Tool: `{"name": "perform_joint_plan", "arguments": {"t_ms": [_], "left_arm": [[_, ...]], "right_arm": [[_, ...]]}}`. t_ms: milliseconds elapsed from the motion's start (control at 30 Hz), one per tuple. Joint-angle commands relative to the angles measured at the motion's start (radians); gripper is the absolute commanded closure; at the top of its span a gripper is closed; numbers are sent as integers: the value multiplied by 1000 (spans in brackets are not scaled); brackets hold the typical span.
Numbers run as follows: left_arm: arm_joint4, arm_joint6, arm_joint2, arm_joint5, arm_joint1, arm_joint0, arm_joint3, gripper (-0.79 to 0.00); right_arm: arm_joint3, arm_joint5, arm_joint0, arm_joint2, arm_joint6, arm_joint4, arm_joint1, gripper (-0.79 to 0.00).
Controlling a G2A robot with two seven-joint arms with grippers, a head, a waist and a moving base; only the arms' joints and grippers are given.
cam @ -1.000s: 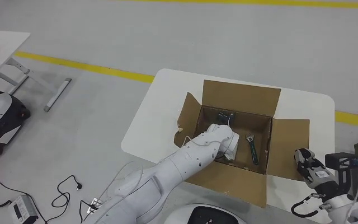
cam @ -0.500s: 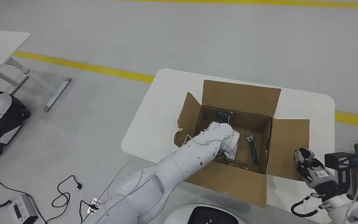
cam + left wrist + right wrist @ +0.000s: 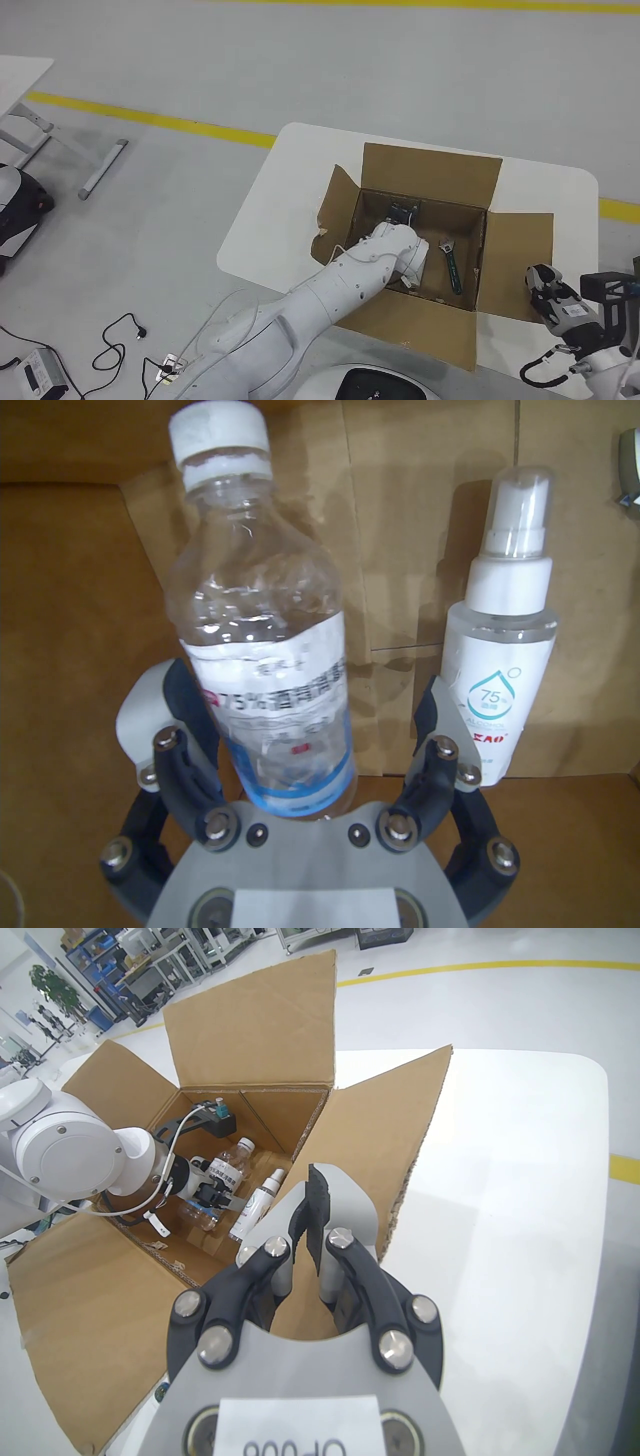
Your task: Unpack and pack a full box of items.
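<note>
The open cardboard box [image 3: 430, 160] stands on the white table [image 3: 290, 190]. My left arm [image 3: 390, 255] is down inside it. A clear bottle [image 3: 260, 610] with a white cap and a label lies between the spread fingers of my left gripper [image 3: 295, 690]; one finger touches it and the other stands apart. The same left gripper [image 3: 215, 1193] and bottle [image 3: 227, 1168] appear in the right wrist view. A white spray bottle [image 3: 500, 660] lies beside it on the box floor. My right gripper [image 3: 310, 1208] hangs shut and empty by the box's right flap [image 3: 515, 265].
A dark wrench [image 3: 452, 268] lies on the box floor at the right side. All four flaps stand out around the box. Bare table shows left of the box and at the far right corner [image 3: 560, 195].
The left arm has shifted only slightly inside the box. The right arm has stayed where it was.
</note>
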Motion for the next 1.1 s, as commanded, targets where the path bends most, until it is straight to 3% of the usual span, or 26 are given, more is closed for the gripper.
{"name": "perform_joint_plan", "arguments": {"t_ms": [0, 67, 467, 500, 567, 600, 833, 900, 1067], "left_arm": [[3, 2, -4, 0, -2, -2, 6, -280], [5, 4, -9, 0, -4, -4, 9, 0], [16, 5, -41, -11, -9, 7, -15, 0], [16, 1, -48, -10, -8, 9, -28, 0], [19, -9, -63, -10, -4, 15, -60, 0], [21, -18, -72, -12, -1, 19, -80, 0], [71, -105, -154, -32, 34, 84, -299, 0], [92, -143, -183, -40, 46, 115, -379, 0], [129, -240, -253, -70, 72, 192, -587, 0]], "right_arm": [[-1, 1, -1, 0, 0, 1, 0, 0], [-3, -1, -2, 0, 0, 0, 0, 0], [-17, -5, -10, 7, -8, 10, 0, -3], [-23, -5, -13, 12, -12, 16, -1, -108], [-39, -6, -20, 24, -16, 29, 0, -477], [-52, -6, -24, 34, -19, 36, 0, -520], [-147, -2, -75, 118, -6, 84, 4, -677], [-162, 14, -89, 137, 3, 99, 4, -770], [-168, 59, -112, 156, 36, 160, 2, -723]]}}
